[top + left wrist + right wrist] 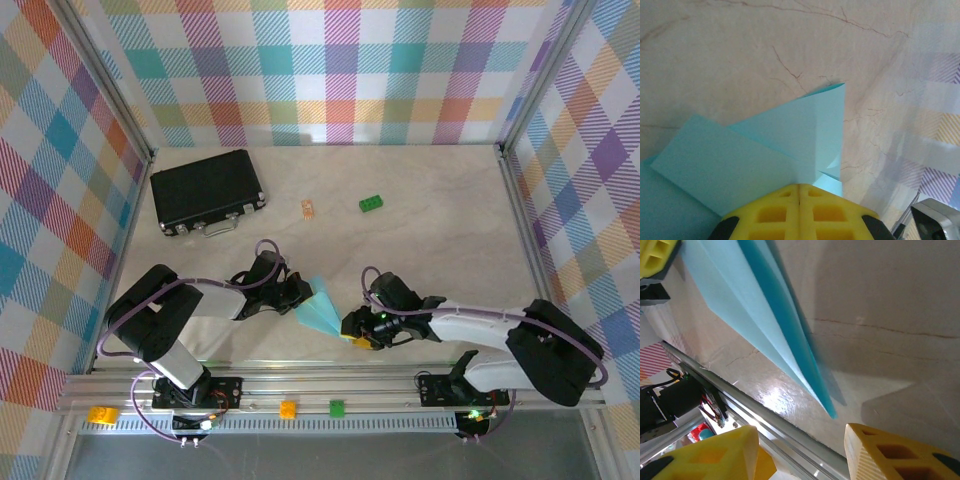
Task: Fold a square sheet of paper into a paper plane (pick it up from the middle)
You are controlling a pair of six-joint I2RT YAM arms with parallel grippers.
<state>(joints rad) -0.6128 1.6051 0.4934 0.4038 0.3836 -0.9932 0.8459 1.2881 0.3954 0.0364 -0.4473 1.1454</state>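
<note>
The marbled table point(430, 230) carries a black case point(206, 190) at its far left, well apart from the work; near the front edge the two arms meet. The left gripper point(799, 189) is clamped tight on the wide tail of the paper plane point(320, 310). The right gripper point(800, 432) stands with its jaws apart, the plane's pointed nose just above the gap and touching neither finger. The sheet already reads as a slim dart with a centre crease and layered flaps, and it seems lifted off the surface, judging by its shadow, so the folding looks essentially done; what likely remains is checking the wings and setting it down. A green brick point(371, 204) and a tiny orange piece point(308, 208) lie further back, untouched.
</note>
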